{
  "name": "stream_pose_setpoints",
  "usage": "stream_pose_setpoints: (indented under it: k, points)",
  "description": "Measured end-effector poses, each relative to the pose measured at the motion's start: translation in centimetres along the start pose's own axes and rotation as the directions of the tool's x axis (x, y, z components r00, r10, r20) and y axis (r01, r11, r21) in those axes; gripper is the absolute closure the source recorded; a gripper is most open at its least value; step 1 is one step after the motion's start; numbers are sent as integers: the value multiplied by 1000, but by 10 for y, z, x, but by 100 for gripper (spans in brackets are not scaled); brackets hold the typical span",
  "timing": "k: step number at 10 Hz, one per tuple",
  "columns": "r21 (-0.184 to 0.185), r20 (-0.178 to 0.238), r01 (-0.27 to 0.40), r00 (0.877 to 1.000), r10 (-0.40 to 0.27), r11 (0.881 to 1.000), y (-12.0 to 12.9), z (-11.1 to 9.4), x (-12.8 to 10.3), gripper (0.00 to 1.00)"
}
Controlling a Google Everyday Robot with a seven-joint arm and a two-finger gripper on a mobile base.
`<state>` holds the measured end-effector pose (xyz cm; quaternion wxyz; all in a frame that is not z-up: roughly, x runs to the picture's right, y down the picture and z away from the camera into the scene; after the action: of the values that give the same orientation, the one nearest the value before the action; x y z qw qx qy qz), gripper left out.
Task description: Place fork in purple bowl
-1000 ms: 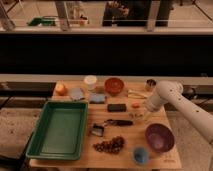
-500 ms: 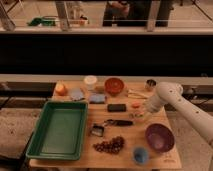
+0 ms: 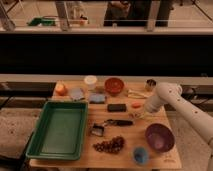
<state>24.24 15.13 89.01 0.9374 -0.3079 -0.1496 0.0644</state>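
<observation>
The purple bowl (image 3: 160,137) stands empty at the front right of the wooden table. My gripper (image 3: 139,114) is low over the table, to the left of and behind the bowl. The white arm (image 3: 165,96) reaches to it from the right. A small pale sliver (image 3: 135,115) at the gripper's tip may be the fork. I cannot tell whether the gripper holds it.
A green tray (image 3: 35,142) fills the left side. A red-orange bowl (image 3: 114,85), white cup (image 3: 90,81), metal can (image 3: 150,84) and orange fruit (image 3: 60,89) stand at the back. A black-handled tool (image 3: 114,123), black block (image 3: 116,107), dark cluster (image 3: 110,145) and blue cup (image 3: 141,155) lie mid and front.
The gripper has sunk very slightly toward the table. Nothing else has moved.
</observation>
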Motion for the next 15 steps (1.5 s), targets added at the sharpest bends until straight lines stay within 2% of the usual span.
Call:
stream_pose_setpoints:
  k: [4,15]
  points:
    - [-22,2,9,1000,-9,1000,-1,5,0,62]
    - [-43,3,17,1000,-16,999,5,10,4,64]
